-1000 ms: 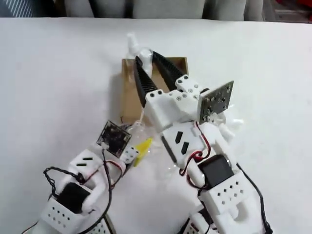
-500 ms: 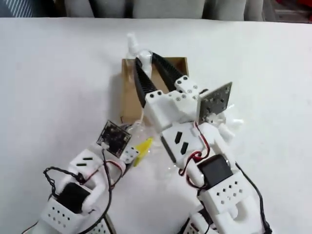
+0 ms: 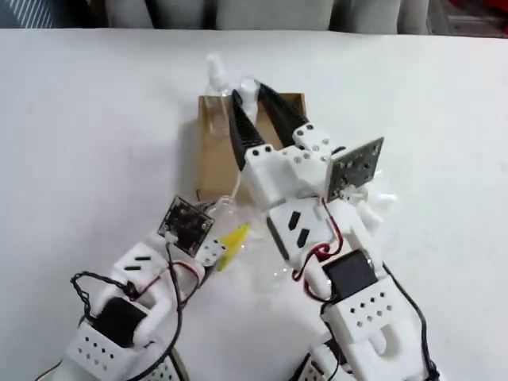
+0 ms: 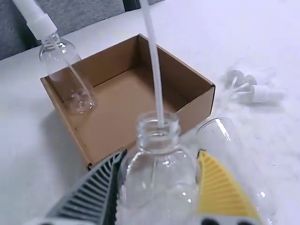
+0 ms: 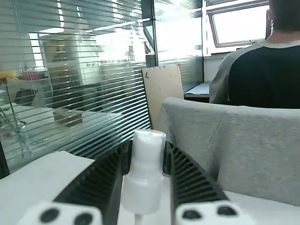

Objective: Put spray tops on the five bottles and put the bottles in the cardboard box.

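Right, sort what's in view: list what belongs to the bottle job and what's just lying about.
Job: cardboard box; capped bottle leaning in its corner; open bottle in left claw; spray top in right claw, its tube at that bottle's neck; spare bottle and loose spray tops on the table.
Just about: grey seat back; window blinds; leaning board.

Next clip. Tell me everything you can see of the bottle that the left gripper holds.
The bottle is clear plastic, rounded at the shoulder, with a short ridged neck that is open and uncapped. It stands roughly upright, clamped between the left gripper's grey and yellow fingers. A thin white tube comes down from above into its mouth. It is next to the cardboard box, with a second clear bottle lying beside it.
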